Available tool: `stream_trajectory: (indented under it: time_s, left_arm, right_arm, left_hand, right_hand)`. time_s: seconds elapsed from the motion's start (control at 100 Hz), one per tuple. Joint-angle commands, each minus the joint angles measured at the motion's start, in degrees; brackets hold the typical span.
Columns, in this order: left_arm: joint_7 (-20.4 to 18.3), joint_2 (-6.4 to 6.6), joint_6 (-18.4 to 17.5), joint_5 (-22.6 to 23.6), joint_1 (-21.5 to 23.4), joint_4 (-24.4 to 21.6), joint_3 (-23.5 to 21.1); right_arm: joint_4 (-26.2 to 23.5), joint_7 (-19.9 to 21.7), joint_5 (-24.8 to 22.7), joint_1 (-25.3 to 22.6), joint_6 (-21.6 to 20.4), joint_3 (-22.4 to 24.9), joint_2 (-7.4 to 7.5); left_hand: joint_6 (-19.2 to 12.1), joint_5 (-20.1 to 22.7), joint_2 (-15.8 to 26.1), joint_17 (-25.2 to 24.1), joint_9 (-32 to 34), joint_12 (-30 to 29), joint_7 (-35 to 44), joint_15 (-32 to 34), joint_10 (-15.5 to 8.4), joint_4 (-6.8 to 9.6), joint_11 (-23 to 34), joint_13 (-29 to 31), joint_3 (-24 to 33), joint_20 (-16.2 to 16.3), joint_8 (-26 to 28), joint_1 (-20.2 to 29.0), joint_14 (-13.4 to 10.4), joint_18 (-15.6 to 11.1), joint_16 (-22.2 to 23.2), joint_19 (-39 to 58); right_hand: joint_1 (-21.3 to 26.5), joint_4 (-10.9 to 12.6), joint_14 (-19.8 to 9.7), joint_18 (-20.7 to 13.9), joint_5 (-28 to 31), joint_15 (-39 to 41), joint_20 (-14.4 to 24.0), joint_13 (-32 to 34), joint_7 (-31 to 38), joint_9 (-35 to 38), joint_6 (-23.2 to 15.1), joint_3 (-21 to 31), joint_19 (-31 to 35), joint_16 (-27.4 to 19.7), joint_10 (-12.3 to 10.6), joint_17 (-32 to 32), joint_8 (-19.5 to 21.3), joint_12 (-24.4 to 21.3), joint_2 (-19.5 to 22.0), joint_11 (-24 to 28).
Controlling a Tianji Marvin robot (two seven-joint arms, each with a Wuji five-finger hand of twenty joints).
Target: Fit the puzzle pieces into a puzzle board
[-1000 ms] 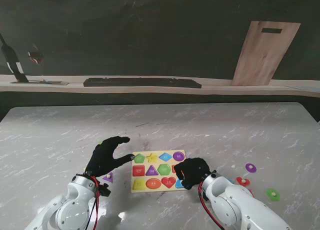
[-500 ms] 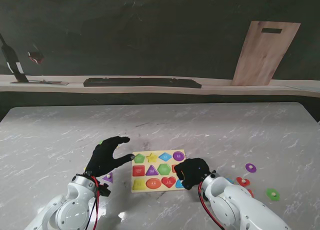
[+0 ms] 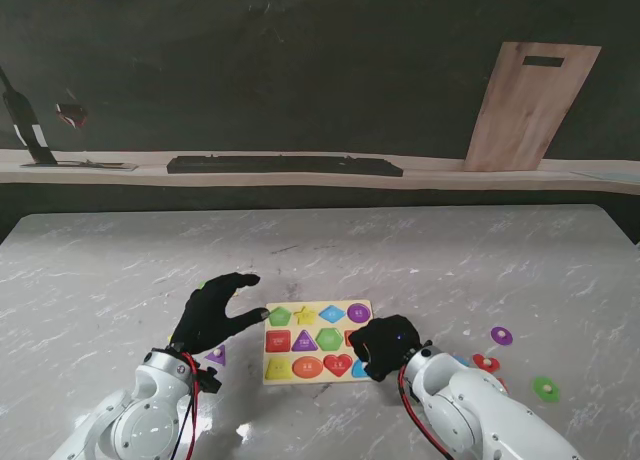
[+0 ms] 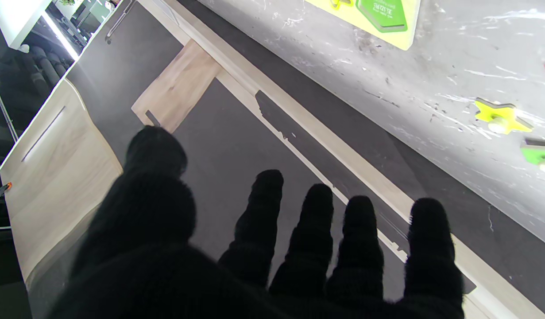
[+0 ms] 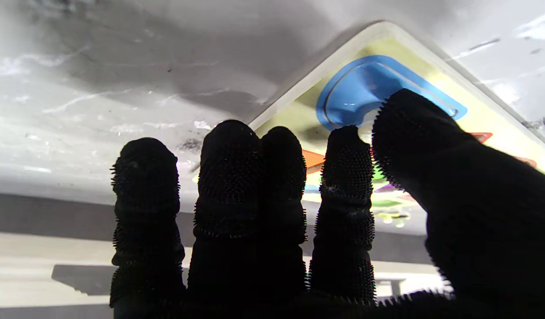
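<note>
Black-gloved right hand [image 3: 384, 346] sits in the same place as before, yellow wooden puzzle board [image 3: 316, 341] nudged a touch right.

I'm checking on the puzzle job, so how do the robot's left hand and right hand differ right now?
The left hand hovers beside the puzzle board with fingers spread, holding nothing. The right hand sits curled over the board's right edge, thumb and forefinger pinching at the blue piece. Both wear black gloves.

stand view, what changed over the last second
Almost nothing: the right hand stays over the right edge of the puzzle board, thumb and forefinger at the blue piece. The left hand stays open beside the board, and the loose pieces are unmoved.
</note>
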Motion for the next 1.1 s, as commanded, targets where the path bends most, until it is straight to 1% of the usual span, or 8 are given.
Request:
stream_trajectory:
  time_s: [0.0, 0.03, 0.08, 0.11, 0.16, 0.64, 0.91, 1.09]
  left_arm:
    - [0.0, -0.17, 0.1, -0.3, 0.1, 0.0, 0.2]
    - [0.0, -0.17, 0.2, -0.3, 0.1, 0.0, 0.2]
    - [0.0, -0.18, 0.2, -0.4, 0.0, 0.0, 0.2]
    - [0.0, -0.18, 0.2, -0.4, 0.0, 0.0, 0.2]
    - [0.0, -0.19, 0.3, -0.4, 0.0, 0.0, 0.2]
    - [-0.1, -0.22, 0.5, -0.6, -0.1, 0.2, 0.3]
    - [-0.1, -0.21, 0.6, -0.5, -0.1, 0.3, 0.3]
    - [-0.4, -0.2, 0.9, -0.9, -0.5, 0.5, 0.7]
  right_arm:
    - [0.6, -1.1, -0.9, -0.8, -0.7, -0.3, 0.61]
    - [0.7, -1.5, -1.2, -0.8, -0.9, -0.3, 0.65]
    - [0.8, -1.9, -1.3, -1.0, -1.1, -0.1, 0.65]
    - [0.8, -2.2, -1.4, -1.1, -1.2, 0.0, 0.66]
    - [0.8, -2.7, -1.7, -1.3, -1.5, 0.2, 0.71]
    - [-0.5, -9.0, -5.0, -3.7, -5.1, 5.4, 0.75]
    - [-1.7, -7.2, -10.2, -6.6, -8.5, 13.4, 1.85]
    - [-2.0, -5.1, -11.1, -8.8, -9.3, 17.9, 2.08]
  left_hand:
    - [-1.5, 1.4, 1.1, -0.5, 0.7, -0.4, -1.1, -1.3, -0.9, 1.76, -0.9, 0.3, -1.1, 0.7, -0.4, 0.4, -1.8, -5.6, 0.0, -0.8]
    - [-1.5, 1.4, 1.1, -0.5, 0.7, -0.4, -1.1, -1.3, -0.9, 1.77, -0.9, 0.3, -1.1, 0.7, -0.4, 0.5, -1.8, -5.6, 0.0, -0.8]
    - [-1.5, 1.4, 1.2, -0.5, 0.7, -0.4, -1.1, -1.3, -0.9, 1.77, -0.9, 0.3, -1.2, 0.7, -0.4, 0.6, -1.9, -5.6, 0.0, -0.8]
    - [-1.5, 1.4, 1.3, -0.5, 0.8, -0.4, -1.1, -1.3, -0.9, 1.76, -0.9, 0.3, -1.3, 0.7, -0.4, 0.5, -1.9, -5.6, 0.0, -0.8]
    - [-1.6, 1.5, 1.2, -0.5, 0.8, -0.4, -1.1, -1.3, -0.9, 1.77, -0.9, 0.4, -1.4, 0.7, -0.4, 0.6, -1.9, -5.5, 0.0, -0.8]
    - [-1.6, 1.6, 1.7, -0.6, 1.3, -0.3, -1.0, -1.3, -0.9, 1.83, -0.8, 0.5, -2.4, 0.8, -0.3, 1.2, -1.9, -5.4, 0.0, -0.7]
    - [-1.5, 1.6, 1.7, -0.6, 1.4, -0.3, -1.1, -1.3, -0.8, 1.87, -0.8, 0.6, -2.9, 0.8, -0.3, 1.6, -1.8, -5.3, 0.0, -0.8]
    - [-1.5, 1.6, 1.9, -0.6, 1.4, -0.3, -1.1, -1.3, -0.8, 1.89, -0.9, 0.5, -3.3, 0.8, -0.4, 1.8, -1.8, -5.3, 0.0, -0.8]
  right_hand:
    - [-1.6, -3.0, -1.5, 0.0, -1.3, 1.3, 0.4, -1.1, -0.3, -1.7, -0.4, -4.0, 1.3, 0.2, -0.3, -0.8, 2.1, 1.2, -0.7, 0.8]
    - [-2.4, -2.8, -1.6, -0.2, -2.0, 1.3, 0.4, -1.4, -0.8, -2.1, 0.0, -4.4, 1.1, 0.2, -0.6, -1.1, 2.5, 1.3, 0.4, 0.9]
    - [-3.9, -0.1, -1.8, -0.4, -3.8, 1.4, 0.4, -1.8, -3.3, -2.6, 1.3, -5.2, 1.1, 0.1, -1.7, -1.4, 4.9, 1.6, 2.6, 1.2]
    - [-5.1, 3.1, -1.9, -0.5, -4.7, 1.4, 0.5, -2.0, -5.6, -2.9, 2.2, -5.9, 1.1, 0.1, -2.3, -1.5, 8.6, 1.7, 4.4, 1.4]
    - [-6.0, 4.1, -2.1, -0.8, -6.4, 1.4, 0.5, -2.3, -7.6, -3.4, 2.9, -6.8, 1.0, 0.1, -3.0, -1.7, 11.5, 1.9, 5.3, 1.6]
    - [-12.4, 4.6, -0.7, -0.9, -17.7, -1.5, 0.4, -8.9, -13.6, -10.5, 4.3, -17.6, -1.5, -0.4, -3.5, -8.2, 9.2, 2.4, 17.3, 0.8]
    - [-10.9, 5.6, -1.1, -2.4, -23.5, -7.5, -0.5, -21.5, -15.6, -23.9, 1.5, -18.5, -5.9, -1.5, -2.5, -16.4, 9.1, 1.7, 17.6, -3.2]
    - [-9.4, 5.6, -1.9, -3.0, -22.2, -7.5, -0.1, -22.0, -14.9, -24.3, 1.3, -14.6, -6.3, -1.2, -3.2, -16.6, 10.0, 2.0, 15.8, -2.6]
